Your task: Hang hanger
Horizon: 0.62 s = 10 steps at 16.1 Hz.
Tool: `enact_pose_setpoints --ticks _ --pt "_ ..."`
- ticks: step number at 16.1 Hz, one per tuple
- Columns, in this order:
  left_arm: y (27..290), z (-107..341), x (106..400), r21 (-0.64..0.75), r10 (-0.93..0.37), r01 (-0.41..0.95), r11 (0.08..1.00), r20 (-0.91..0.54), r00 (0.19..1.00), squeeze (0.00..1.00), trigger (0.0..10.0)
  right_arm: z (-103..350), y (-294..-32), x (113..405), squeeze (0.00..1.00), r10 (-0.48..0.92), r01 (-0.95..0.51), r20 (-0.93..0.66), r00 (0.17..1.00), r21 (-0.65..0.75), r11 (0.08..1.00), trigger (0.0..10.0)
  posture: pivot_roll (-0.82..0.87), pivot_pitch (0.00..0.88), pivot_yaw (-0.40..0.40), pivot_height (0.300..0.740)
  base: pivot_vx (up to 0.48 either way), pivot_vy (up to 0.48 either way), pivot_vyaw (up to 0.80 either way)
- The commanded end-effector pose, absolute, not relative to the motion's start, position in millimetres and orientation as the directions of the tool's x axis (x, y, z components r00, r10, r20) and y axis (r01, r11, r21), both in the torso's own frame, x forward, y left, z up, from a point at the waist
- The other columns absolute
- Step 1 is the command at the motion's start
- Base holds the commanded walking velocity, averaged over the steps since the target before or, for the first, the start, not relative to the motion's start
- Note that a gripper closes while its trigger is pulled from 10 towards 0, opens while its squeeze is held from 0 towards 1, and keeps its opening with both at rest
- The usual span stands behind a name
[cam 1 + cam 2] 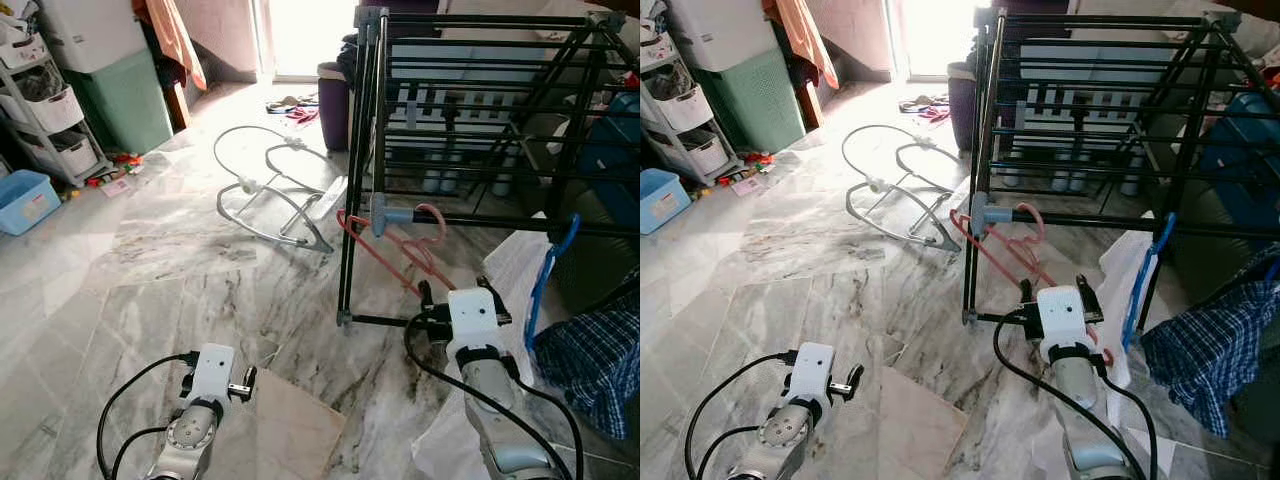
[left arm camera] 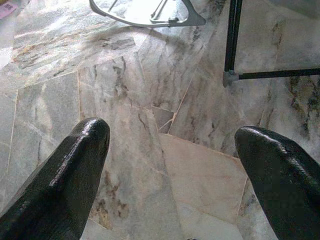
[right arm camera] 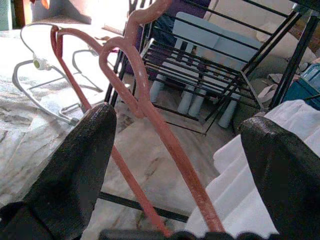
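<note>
nearest the robot, the left gripper (image 2: pixel 170 165) hangs low over the marble floor (image 1: pixel 150 280), its two black fingers (image 2: pixel 65 175) spread wide with nothing between them; a pale pinkish tile (image 1: pixel 290 430) lies on the floor just under it. the right gripper (image 3: pixel 175 175) is held out ahead on the right, close to the foot of the drying rack (image 1: pixel 480 120). its fingers are set well apart, and the pink hanger (image 3: pixel 145 105) runs up between them, nearer the finger on the bouncer's side; i cannot tell whether either finger actually touches it, so the hold is unclear. white cloth (image 1: pixel 1120 280) hangs beside that arm, and a blue checked garment (image 1: pixel 595 360) lies at the right edge.

a little further on, the pink hanger's hook sits over the rack's low horizontal bar, next to a grey joint (image 1: pixel 381 213) at the rack's corner post, and its body slants down toward the right gripper. a blue hanger (image 1: pixel 545 270) hangs from the same low bar further to the right.

beyond the rack's corner, a bouncer frame of grey tube (image 1: pixel 270 190) rests on the floor. far left are a light blue tub (image 1: pixel 25 200), a white shelf cart (image 1: pixel 45 110) and a green basket (image 1: pixel 125 100); a dark purple bin (image 1: pixel 333 105) stands behind the rack.
</note>
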State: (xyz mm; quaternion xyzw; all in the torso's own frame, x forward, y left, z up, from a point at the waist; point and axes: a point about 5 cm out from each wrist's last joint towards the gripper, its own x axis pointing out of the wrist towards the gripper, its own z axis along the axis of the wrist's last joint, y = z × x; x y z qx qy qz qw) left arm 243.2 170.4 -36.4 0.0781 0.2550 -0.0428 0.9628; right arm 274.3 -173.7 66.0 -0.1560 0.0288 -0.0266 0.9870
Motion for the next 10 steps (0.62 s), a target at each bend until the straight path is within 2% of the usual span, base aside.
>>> enact_pose_setpoints --ticks 1,10 --pt "171.8 -36.1 245.0 0.148 -0.029 0.12 0.982 -0.505 0.863 0.0 10.0 72.4 -171.7 273.8 1.0 -0.058 0.051 -0.013 0.998 -0.31 0.949 10.0 -0.18 0.0 0.04 0.74 0.0 0.0 0.0" --pt "173.7 -38.9 241.3 0.171 -0.008 0.112 0.979 -0.514 0.858 0.0 10.0 71.0 -168.0 273.6 1.0 -0.04 0.029 -0.03 0.999 -0.304 0.952 10.0 -0.17 0.0 0.037 0.74 0.0 0.0 0.0"
